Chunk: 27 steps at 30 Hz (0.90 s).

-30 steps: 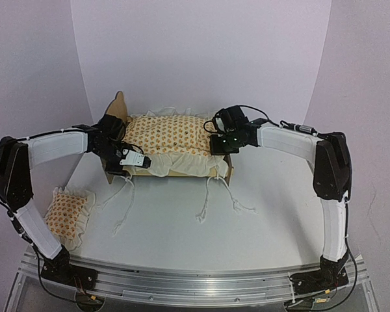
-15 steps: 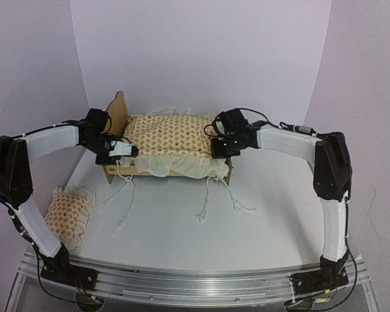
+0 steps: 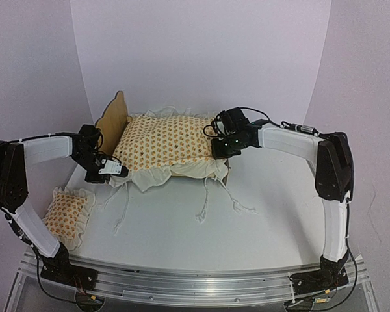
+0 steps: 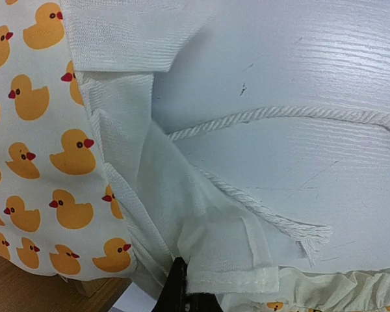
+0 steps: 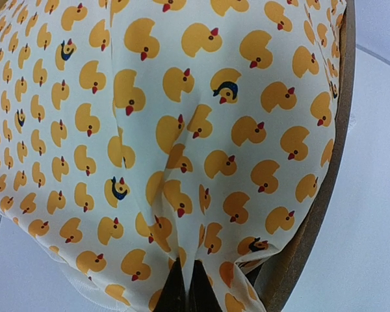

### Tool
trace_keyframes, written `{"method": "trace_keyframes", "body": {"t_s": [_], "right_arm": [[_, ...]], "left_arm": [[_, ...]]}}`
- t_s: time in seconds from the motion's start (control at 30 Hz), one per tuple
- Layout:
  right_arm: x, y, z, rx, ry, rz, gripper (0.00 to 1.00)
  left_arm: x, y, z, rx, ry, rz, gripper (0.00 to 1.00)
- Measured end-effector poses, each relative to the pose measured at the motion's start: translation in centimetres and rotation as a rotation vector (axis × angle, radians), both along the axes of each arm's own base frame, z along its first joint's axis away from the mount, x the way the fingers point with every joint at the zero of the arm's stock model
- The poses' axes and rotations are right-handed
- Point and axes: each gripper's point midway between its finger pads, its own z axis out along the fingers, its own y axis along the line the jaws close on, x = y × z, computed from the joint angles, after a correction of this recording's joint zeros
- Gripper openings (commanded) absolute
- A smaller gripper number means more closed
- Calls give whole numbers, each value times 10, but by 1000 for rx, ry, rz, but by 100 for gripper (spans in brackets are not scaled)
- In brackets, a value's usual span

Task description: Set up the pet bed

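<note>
The pet bed shows its scalloped wooden headboard (image 3: 114,119) at the left; the rest of the frame is mostly covered by the duck-patterned cushion (image 3: 166,138). My left gripper (image 3: 117,171) sits at the bed's front left corner, shut on the cushion's white ruffle (image 4: 227,260). In the left wrist view its dark fingertips (image 4: 175,289) pinch that ruffle, beside a bit of wood (image 4: 26,286). My right gripper (image 3: 220,149) is at the foot end, shut on a fold of the cushion (image 5: 182,130), next to the bed's wooden rim (image 5: 312,221).
A small matching pillow (image 3: 68,211) lies on the table at the near left. White tie cords (image 3: 205,198) trail from the cushion over the table in front of the bed; one cord (image 4: 279,117) runs just past the left gripper.
My left gripper shut on the cushion's ruffle and drew it left and toward the front. The cushion now spreads over the front rail. The right gripper has kept its hold at the foot end.
</note>
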Motion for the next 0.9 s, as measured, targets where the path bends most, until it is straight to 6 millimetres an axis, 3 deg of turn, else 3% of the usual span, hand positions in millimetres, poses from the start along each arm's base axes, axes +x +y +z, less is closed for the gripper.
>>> {"method": "trace_keyframes", "body": {"t_s": [0.1,0.17,0.23,0.33,0.43,0.67,0.8,0.9], "right_arm": [[-3,0,-2,-6,13,5,15],[-5,-2,-4,-10,27,5,24],[-7,-3,-5,-12,36,6,38],[-8,-7,0,-10,40,1,49],[-9,-13,18,15,29,-20,52],[-4,-43,93,123,-67,-119,51],[-6,-49,90,149,-39,-151,37],[-20,-46,60,149,54,-151,41]], "left_arm": [[-3,4,-6,25,5,-2,2],[-1,6,-5,29,2,4,20],[-1,6,-4,24,3,18,31],[0,7,1,19,12,38,49],[1,3,14,-10,23,56,53],[-5,-19,68,-177,42,87,59],[8,-30,96,-282,6,164,65],[14,-40,99,-315,-2,197,67]]}}
